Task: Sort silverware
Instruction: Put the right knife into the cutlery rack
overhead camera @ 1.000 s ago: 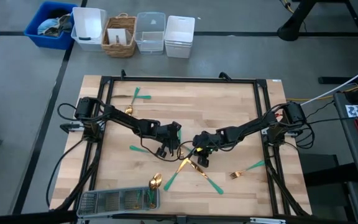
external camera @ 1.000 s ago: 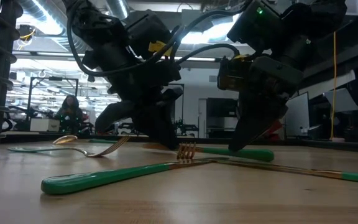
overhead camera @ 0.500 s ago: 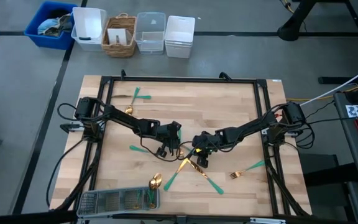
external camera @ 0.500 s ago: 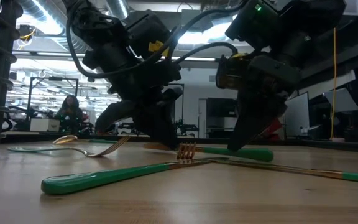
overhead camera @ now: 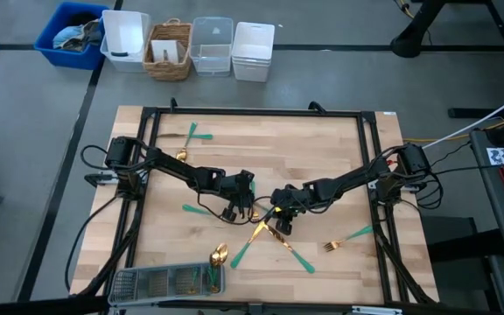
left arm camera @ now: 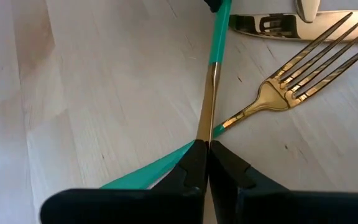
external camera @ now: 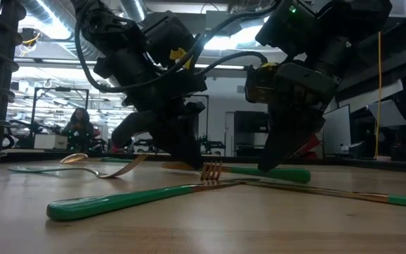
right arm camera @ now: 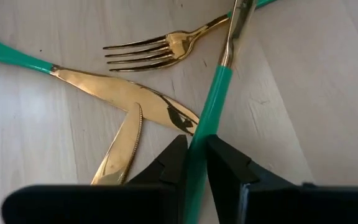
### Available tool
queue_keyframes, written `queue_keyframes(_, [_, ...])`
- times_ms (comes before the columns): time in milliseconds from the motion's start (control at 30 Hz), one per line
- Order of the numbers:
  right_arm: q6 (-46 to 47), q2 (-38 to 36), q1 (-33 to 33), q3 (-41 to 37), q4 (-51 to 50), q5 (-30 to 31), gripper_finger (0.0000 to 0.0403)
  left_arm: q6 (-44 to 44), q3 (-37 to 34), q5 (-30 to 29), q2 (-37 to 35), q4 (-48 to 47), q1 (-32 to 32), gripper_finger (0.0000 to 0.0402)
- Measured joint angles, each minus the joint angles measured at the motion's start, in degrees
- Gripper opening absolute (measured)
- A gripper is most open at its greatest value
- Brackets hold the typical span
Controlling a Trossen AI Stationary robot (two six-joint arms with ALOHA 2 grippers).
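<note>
A piece of silverware with a slim gold shaft (left arm camera: 211, 93) and a teal handle (right arm camera: 217, 87) spans between my two grippers at mid-table. My left gripper (overhead camera: 245, 208) is shut on its gold end and hides the head. My right gripper (overhead camera: 278, 219) is shut on its handle. Beneath them a gold fork (left arm camera: 284, 90) and two gold knives (right arm camera: 123, 93) lie flat on the wood. The grey mesh tray (overhead camera: 147, 282) sits at the near left edge, with spoons (overhead camera: 220, 255) in it. My left gripper pinches the gold shaft (left arm camera: 205, 134) between its two fingers, slanting down from the table's left. The fingers lie along the piece, and they hide its head. My right gripper pinches the teal handle (right arm camera: 202, 127) between its two fingers, slanting down from the table's right, along the handle. The piece lies about level and low over the wood (external camera: 280, 174); whether it rests on the table I cannot tell.
Other pieces lie scattered: a fork (overhead camera: 344, 238) at the near right, a knife (overhead camera: 294, 254) near the middle, a teal handle (overhead camera: 195, 210) left of my left gripper, and a spoon (overhead camera: 191, 133) at the far left. Bins and a basket (overhead camera: 191, 48) stand beyond the far edge.
My left gripper has rolled slightly about the line it points along and stays shut on the gold shaft. The pieces on the table have kept their places.
</note>
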Motion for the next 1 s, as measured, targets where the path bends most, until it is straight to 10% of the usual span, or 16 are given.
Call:
queue_keyframes(467, [-0.40,0.09,0.02,0.07,-0.91,2.59,0.0169,-0.59,0.01,0.54,0.00,0.17,0.00,0.0001])
queue_keyframes(1000, [-0.43,-0.18,0.02,0.20,-4.58,5.90,0.0018,-1.70,0.04,2.58,0.04,0.30,0.74,0.0001])
